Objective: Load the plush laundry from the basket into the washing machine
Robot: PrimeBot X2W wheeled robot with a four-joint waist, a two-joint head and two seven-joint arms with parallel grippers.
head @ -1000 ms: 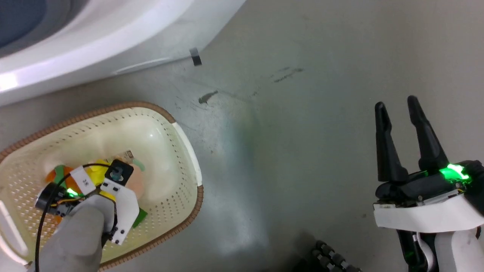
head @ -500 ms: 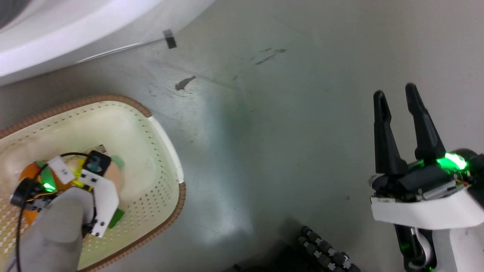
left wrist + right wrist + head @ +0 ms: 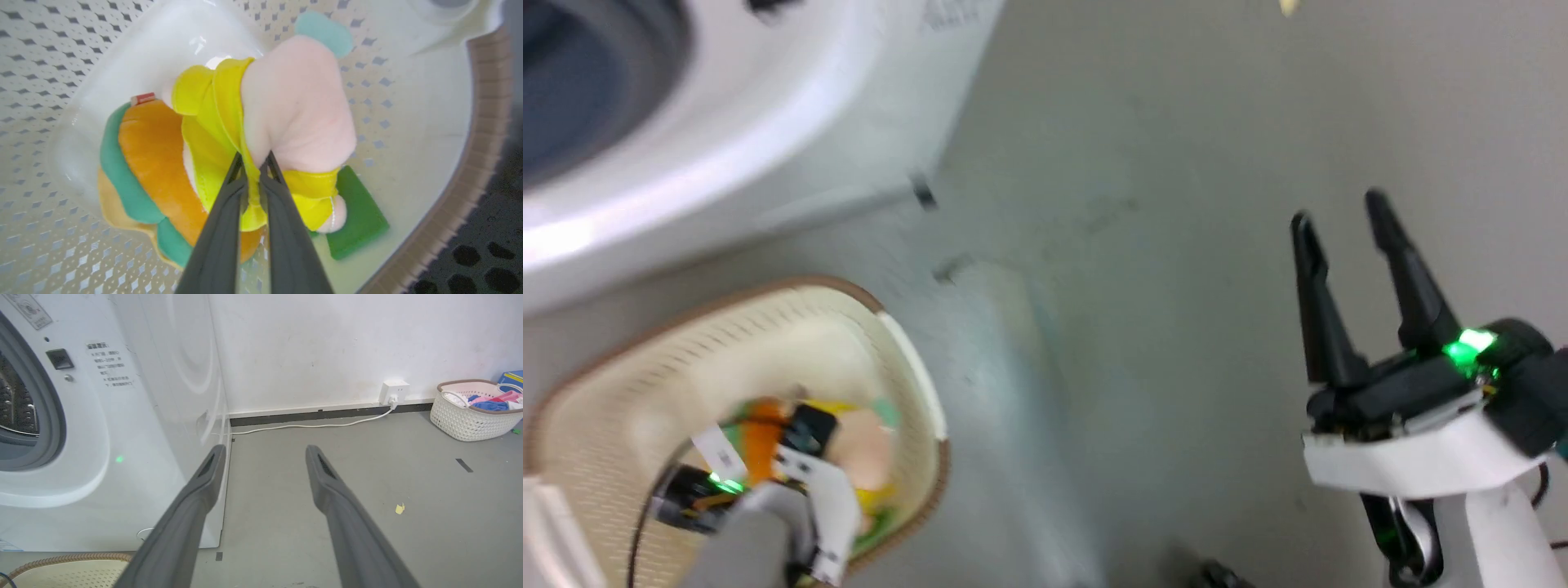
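The plush laundry (image 3: 294, 110), yellow with a pale peach head and orange and green parts, is inside the cream basket (image 3: 408, 102) with the brown rim. My left gripper (image 3: 253, 163) is shut on the yellow fabric at the toy's neck. In the blurred head view the plush laundry (image 3: 866, 449) sits just beyond my left wrist, within the basket (image 3: 629, 384) at the lower left. The white washing machine (image 3: 768, 131) stands at the upper left; its grey-gasketed opening (image 3: 24, 416) and steel drum show in the right wrist view. My right gripper (image 3: 1339, 208) hangs open over bare floor at the right.
Grey floor (image 3: 1135, 327) stretches between basket and right arm. A second basket with coloured clothes (image 3: 476, 408) stands by the far wall, near a wall socket (image 3: 393, 392) with a white cable. A dark tape mark (image 3: 923, 193) lies by the washer's corner.
The head camera has swung, bringing more of the washer into view and blurring the picture. My left gripper has raised the toy slightly within the basket.
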